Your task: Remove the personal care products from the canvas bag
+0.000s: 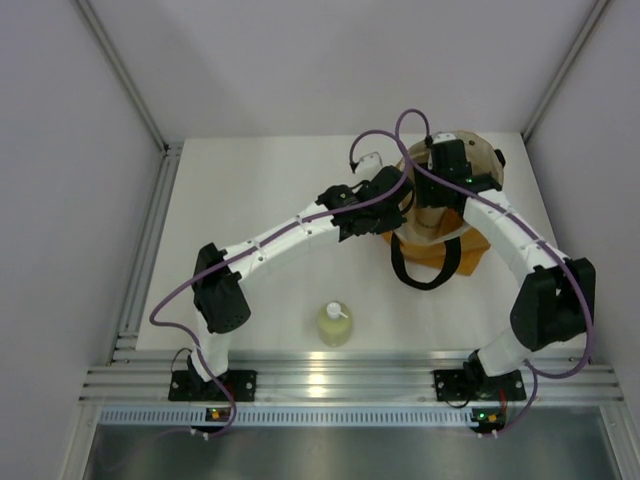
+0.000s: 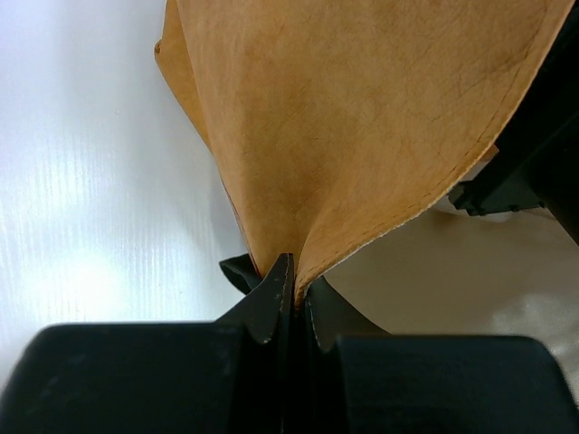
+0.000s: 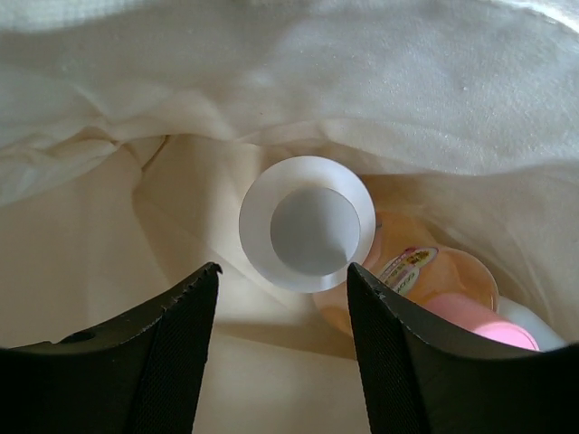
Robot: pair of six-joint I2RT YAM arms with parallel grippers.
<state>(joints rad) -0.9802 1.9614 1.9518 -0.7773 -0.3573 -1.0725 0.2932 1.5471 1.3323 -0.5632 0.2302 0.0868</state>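
Counter [image 1: 250, 190]: white, walled by pale panels at the far, left and right edges.
- Left half is mostly open.
- The far-right corner is crowded by both arms.

Canvas bag [image 1: 440, 248]: sits near the far-right corner, close to the right edge.
- Mustard-tan outside, cream lining.
- A black strap handle [image 1: 428, 276] loops toward the near edge.

Left gripper [image 2: 288, 280]: jaws pinched tight on the bag's tan rim at its left side. The canvas puckers into a fold at the pinch.

Right gripper [image 3: 282, 269]: down inside the bag mouth, jaws part open and holding nothing. Lining is bunched close all round, leaving little room.

Cream round jar [image 3: 306, 223]: lid up, just beyond the gap between the black fingers [image 3: 185, 316].

Orange bottle [image 3: 425, 271]: lies right of the jar, touching or nearly so, with its pink cap [image 3: 470, 318] toward the camera.

Yellow-green bottle [image 1: 335, 323]: white pump, upright on the counter at the middle of the near edge, well apart from the bag.
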